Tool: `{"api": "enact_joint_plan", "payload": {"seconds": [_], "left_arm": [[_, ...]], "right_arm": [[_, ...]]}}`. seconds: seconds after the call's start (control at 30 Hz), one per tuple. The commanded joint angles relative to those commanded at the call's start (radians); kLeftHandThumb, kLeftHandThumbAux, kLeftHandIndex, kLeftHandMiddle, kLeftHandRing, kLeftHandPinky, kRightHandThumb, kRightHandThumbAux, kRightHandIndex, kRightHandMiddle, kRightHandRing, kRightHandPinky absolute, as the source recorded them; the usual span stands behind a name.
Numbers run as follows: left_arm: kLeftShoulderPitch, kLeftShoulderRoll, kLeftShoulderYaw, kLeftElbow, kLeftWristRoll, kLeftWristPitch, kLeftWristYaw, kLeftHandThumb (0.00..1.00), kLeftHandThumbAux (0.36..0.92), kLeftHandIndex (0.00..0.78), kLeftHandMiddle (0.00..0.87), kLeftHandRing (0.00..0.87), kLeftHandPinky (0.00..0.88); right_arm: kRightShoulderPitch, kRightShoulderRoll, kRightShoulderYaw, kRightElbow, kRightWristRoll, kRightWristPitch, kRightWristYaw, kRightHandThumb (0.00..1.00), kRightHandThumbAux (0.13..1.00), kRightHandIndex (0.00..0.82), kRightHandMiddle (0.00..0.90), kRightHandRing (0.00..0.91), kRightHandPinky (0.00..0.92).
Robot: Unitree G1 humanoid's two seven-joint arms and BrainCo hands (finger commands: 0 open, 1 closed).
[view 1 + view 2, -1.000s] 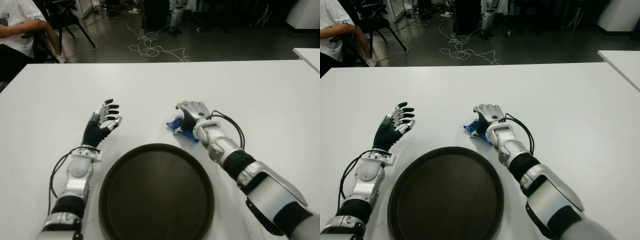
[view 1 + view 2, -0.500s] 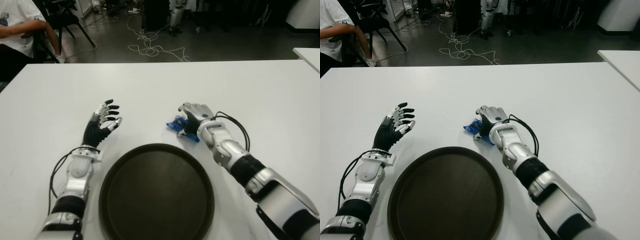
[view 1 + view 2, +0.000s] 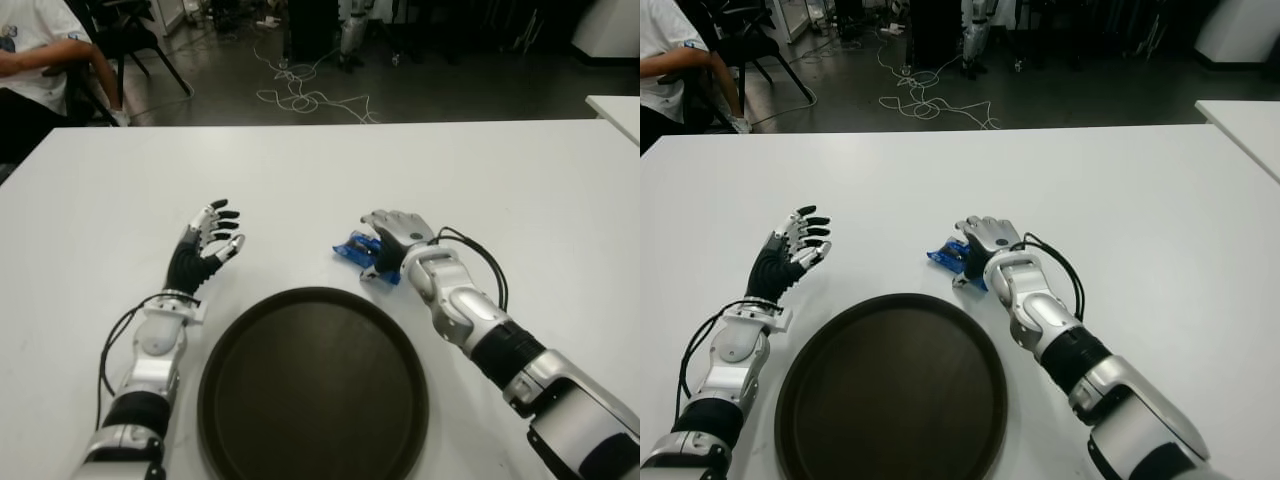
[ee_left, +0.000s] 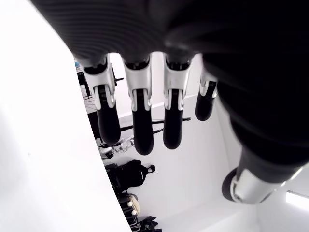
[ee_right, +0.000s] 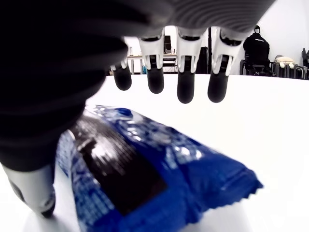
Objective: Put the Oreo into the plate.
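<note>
- Eye views: the Oreo (image 3: 355, 247) — a blue foil packet — is seen lying on the white table (image 3: 520, 190) just beyond the rim of the dark plate (image 3: 312, 385). The right hand (image 3: 392, 240) is placed over its near end; the left hand (image 3: 203, 248) is raised, apart, beside the plate's left.
- Left wrist view: fingers (image 4: 140, 128) are spread, nothing held.
- Right wrist view: fingers are extended above the packet, not yet closed. It is judged light, crinkly, slippery and crushable — best pinched gently across its middle.
</note>
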Motion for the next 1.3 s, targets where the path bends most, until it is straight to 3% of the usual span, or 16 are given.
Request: {"api": "enact_joint_plan", "payload": {"seconds": [0.33,0.47,0.6,0.7,0.83,1.03,1.23,1.3], "left_arm": [[-0.002,0.001,0.001,-0.002,0.01,0.01,0.013,0.12,0.678,0.158,0.259,0.257,0.26],[-0.003,0.001,0.0,-0.001,0.012,0.008,0.016,0.125,0.674,0.17,0.263,0.266,0.275],[-0.001,0.001,0.0,-0.004,0.013,0.01,0.018,0.118,0.689,0.17,0.263,0.266,0.273],[0.002,0.002,-0.002,-0.011,0.019,0.014,0.025,0.102,0.693,0.165,0.26,0.261,0.264],[0.004,0.003,-0.003,-0.015,0.021,0.02,0.026,0.098,0.685,0.16,0.262,0.259,0.254],[0.004,0.003,-0.002,-0.017,0.019,0.022,0.019,0.112,0.692,0.159,0.268,0.264,0.263],[0.004,0.001,-0.001,-0.017,0.014,0.021,0.015,0.111,0.667,0.158,0.264,0.266,0.269],[0.005,-0.002,0.0,-0.018,0.01,0.02,0.013,0.108,0.666,0.156,0.261,0.264,0.265]], "right_arm": [[0.04,-0.028,-0.006,-0.087,-0.033,0.037,0.037,0.0,0.82,0.179,0.149,0.187,0.22],[0.049,-0.037,-0.004,-0.105,-0.042,0.047,0.05,0.0,0.817,0.18,0.149,0.174,0.165],[0.058,-0.042,-0.008,-0.114,-0.044,0.046,0.046,0.0,0.83,0.217,0.167,0.188,0.199],[0.066,-0.041,-0.015,-0.121,-0.042,0.043,0.037,0.0,0.833,0.266,0.183,0.19,0.165],[0.072,-0.043,-0.021,-0.128,-0.04,0.039,0.037,0.0,0.853,0.282,0.199,0.232,0.255],[0.076,-0.039,-0.025,-0.125,-0.041,0.04,0.033,0.0,0.85,0.22,0.197,0.253,0.275],[0.078,-0.034,-0.029,-0.109,-0.038,0.031,0.018,0.0,0.861,0.241,0.22,0.286,0.312],[0.066,-0.018,-0.027,-0.037,-0.029,0.005,-0.024,0.0,0.865,0.257,0.237,0.297,0.326]]}}
